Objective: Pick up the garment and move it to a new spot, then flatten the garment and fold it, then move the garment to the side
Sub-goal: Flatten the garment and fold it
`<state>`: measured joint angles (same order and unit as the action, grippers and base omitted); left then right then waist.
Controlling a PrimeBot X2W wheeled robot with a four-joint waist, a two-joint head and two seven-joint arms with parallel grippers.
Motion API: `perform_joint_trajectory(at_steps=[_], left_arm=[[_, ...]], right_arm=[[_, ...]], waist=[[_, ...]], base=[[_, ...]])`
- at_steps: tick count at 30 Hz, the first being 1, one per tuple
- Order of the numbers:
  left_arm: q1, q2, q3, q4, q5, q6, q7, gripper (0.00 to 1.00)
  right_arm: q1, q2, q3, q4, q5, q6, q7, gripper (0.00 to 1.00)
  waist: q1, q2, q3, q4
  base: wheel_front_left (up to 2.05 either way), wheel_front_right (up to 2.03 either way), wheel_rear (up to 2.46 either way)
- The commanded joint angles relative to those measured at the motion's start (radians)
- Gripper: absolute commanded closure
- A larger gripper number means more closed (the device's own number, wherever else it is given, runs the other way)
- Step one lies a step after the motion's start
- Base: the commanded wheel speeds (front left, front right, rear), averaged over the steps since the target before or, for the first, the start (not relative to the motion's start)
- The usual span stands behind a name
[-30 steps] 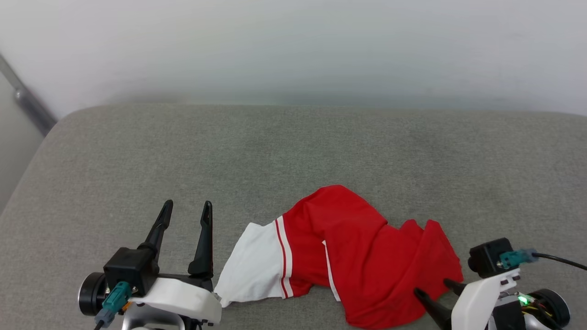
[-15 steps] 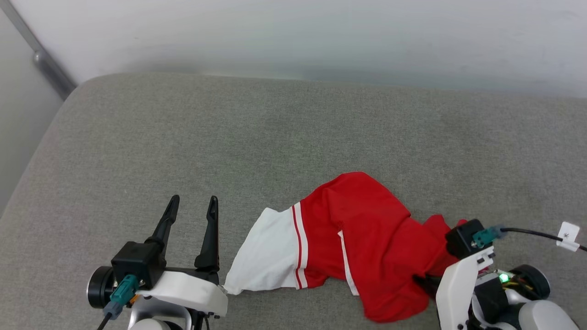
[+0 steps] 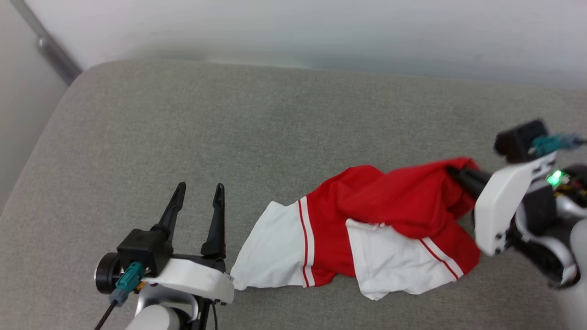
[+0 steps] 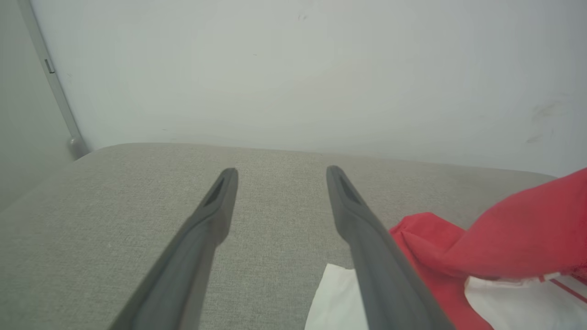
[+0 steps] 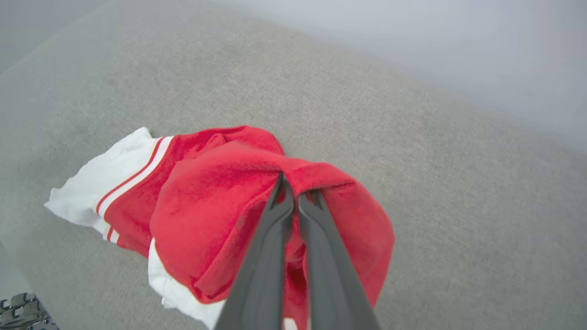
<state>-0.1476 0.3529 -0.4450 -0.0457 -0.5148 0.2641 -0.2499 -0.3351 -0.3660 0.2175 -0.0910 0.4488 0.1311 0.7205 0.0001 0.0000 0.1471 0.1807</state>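
Head view: right end effector (image 3: 454, 173), clamped on the garment (image 3: 390, 201), has lifted its red edge off the grey cushion (image 3: 183, 119), so relocation has begun; left end effector (image 3: 200, 186) stands apart, idle.

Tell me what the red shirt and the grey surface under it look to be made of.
Red-and-white short-sleeved shirt: thin, soft knit fabric, matte, probably polyester or cotton jersey; it drapes and creases where the right hand holds it up.
Grey padded surface: coarse woven upholstery cloth, matte; fine speckled weave, rounded corner.
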Motion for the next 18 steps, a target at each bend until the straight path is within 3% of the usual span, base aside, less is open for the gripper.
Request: perform_joint_trajectory(at_steps=[1, 3, 15, 16, 17, 18], left_arm=[[-0.014, -0.009, -0.001, 0.005, 0.0, -0.003, -0.006, 0.0], [-0.037, -0.021, -0.008, 0.012, -0.002, -0.01, -0.007, 0.0], [-0.129, -0.088, -0.002, 0.078, 0.02, -0.062, -0.016, 0.0], [-0.129, -0.09, 0.001, 0.085, 0.021, -0.068, -0.016, 0.0], [-0.128, -0.092, 0.004, 0.09, 0.022, -0.07, -0.016, 0.0], [-0.127, -0.094, 0.009, 0.093, 0.025, -0.071, -0.017, 0.0]], right_arm=[[-0.037, -0.001, -0.011, 0.022, 0.008, -0.001, -0.01, 1.0], [-0.1, -0.019, -0.035, 0.068, -0.015, -0.001, -0.02, 1.0], [-0.324, 0.052, -0.082, 0.504, 0.004, 0.0, -0.165, 1.0], [-0.328, 0.053, -0.074, 0.53, 0.008, 0.0, -0.188, 0.66], [-0.333, 0.05, -0.062, 0.549, 0.006, 0.0, -0.222, 0.0], [-0.336, 0.051, -0.054, 0.566, 0.011, -0.001, -0.256, 0.0]], waist=[[-0.0001, 0.0, 0.022, 0.018], [-0.0001, 0.0, 0.052, 0.042], [-0.0001, 0.0, 0.17, 0.101], [-0.0001, 0.0, 0.171, 0.102], [-0.0001, 0.0, 0.172, 0.1], [-0.0001, 0.0, 0.171, 0.096]], base=[[0.0, 0.0, 0.0], [0.0, 0.0, 0.0], [0.0, 0.0, 0.0], [0.0, 0.0, 0.0], [0.0, 0.0, 0.0], [0.0, 0.0, 0.0]])
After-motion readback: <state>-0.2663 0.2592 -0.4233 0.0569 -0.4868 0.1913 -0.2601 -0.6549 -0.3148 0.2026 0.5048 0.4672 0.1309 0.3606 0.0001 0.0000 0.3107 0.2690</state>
